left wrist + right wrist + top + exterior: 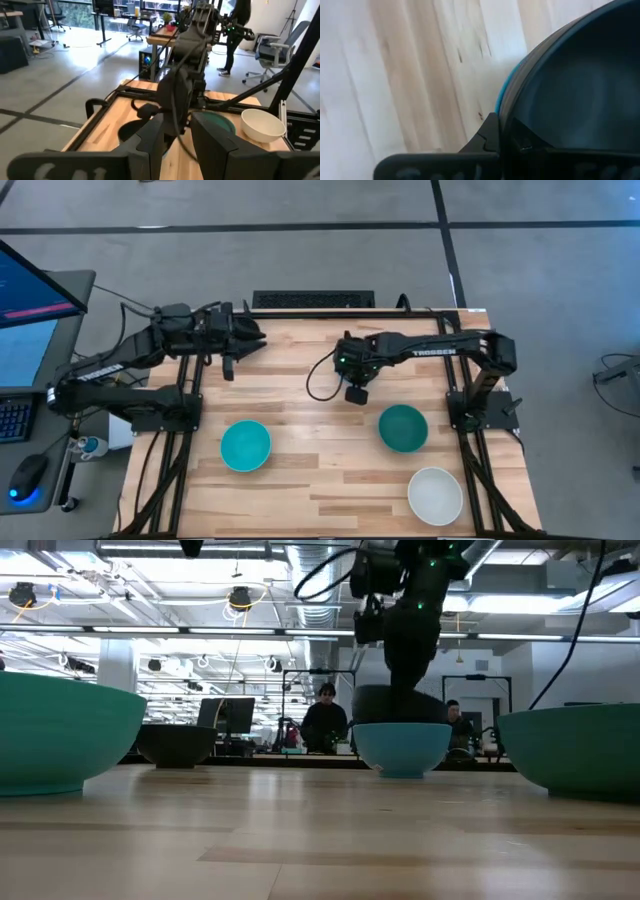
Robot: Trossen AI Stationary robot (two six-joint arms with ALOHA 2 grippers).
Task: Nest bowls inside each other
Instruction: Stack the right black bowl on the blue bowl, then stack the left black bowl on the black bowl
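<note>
**Black bowl held over the sky-blue bowl**

At the frame's centre, the right claw (357,394) is clamped on a black bowl's (580,85) rim, over the sky-blue bowl (402,748). The left claw (228,367), upper left, hangs slightly parted and empty. On the tabletop (320,480) sit turquoise (245,445), teal-green (403,428) and white (435,495) bowls.

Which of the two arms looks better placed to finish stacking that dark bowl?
The right gripper: it holds the black bowl over the sky-blue bowl. The left gripper hovers at the table's far side.
</note>
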